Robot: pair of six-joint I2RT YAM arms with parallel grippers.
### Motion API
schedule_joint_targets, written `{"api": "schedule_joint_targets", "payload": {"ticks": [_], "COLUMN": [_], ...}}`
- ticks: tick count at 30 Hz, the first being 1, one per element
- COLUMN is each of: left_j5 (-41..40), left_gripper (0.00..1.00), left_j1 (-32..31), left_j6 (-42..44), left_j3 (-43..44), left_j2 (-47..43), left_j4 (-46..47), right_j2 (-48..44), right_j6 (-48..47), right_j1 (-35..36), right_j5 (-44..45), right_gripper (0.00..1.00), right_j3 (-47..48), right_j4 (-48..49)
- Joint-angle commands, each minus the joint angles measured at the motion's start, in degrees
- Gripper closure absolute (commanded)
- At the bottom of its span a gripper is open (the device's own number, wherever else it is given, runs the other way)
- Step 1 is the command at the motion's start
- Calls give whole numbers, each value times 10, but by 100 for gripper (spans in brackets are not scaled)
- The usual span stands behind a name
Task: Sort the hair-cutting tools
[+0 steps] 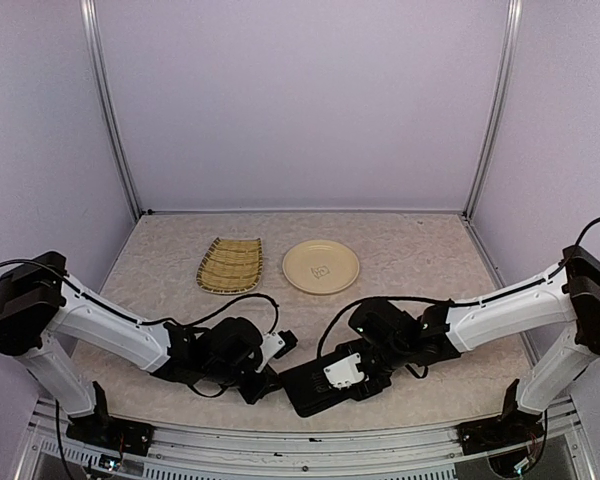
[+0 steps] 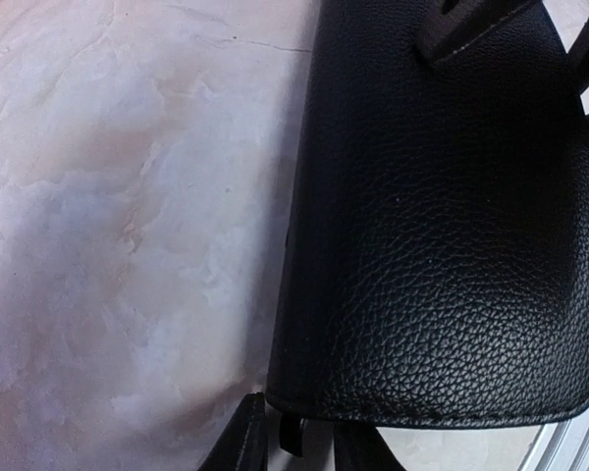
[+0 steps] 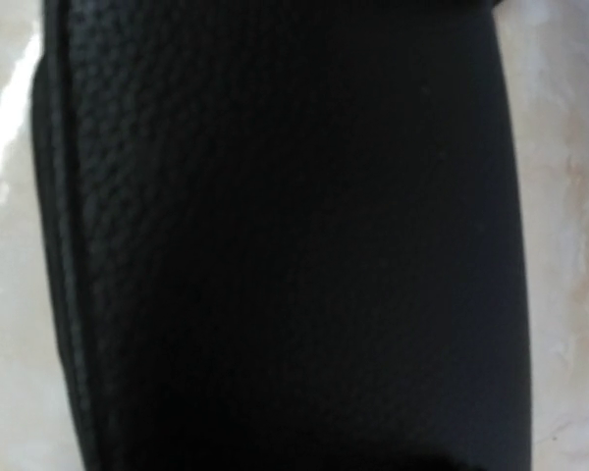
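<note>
narrowly parted, left fingers flank zip pull

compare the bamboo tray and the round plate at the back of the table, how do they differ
The bamboo tray is woven and roughly rectangular; the plate is smooth and round. The tray is yellow-brown with darker bands; the plate is pale cream with a faint centre mark. In the top view the tray lies left of the plate. Both lie flat, apart, holding nothing.

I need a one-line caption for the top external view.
The left gripper and right gripper meet at a black rectangular case; woven bamboo tray and round cream plate lie beyond.
</note>
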Motion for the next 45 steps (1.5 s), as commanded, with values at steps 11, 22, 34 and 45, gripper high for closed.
{"api": "schedule_joint_targets", "payload": {"ticks": [11,22,34,45], "left_j5": [6,42,6,62], "left_gripper": [100,100,100,100], "left_j1": [30,71,46,-32], "left_j6": [12,19,-42,-108], "left_j3": [67,75,17,-35], "left_j2": [44,77,19,-34], "left_j4": [-45,-19,-83,-49], "right_j2": [-24,33,119,149], "right_j6": [17,10,43,66], "right_j1": [17,48,47,30], "right_j5": [-1,32,85,87], "right_gripper": [28,45,88,91], "right_j3": [51,38,42,61], "right_j4": [-52,-7,-16,-26]}}
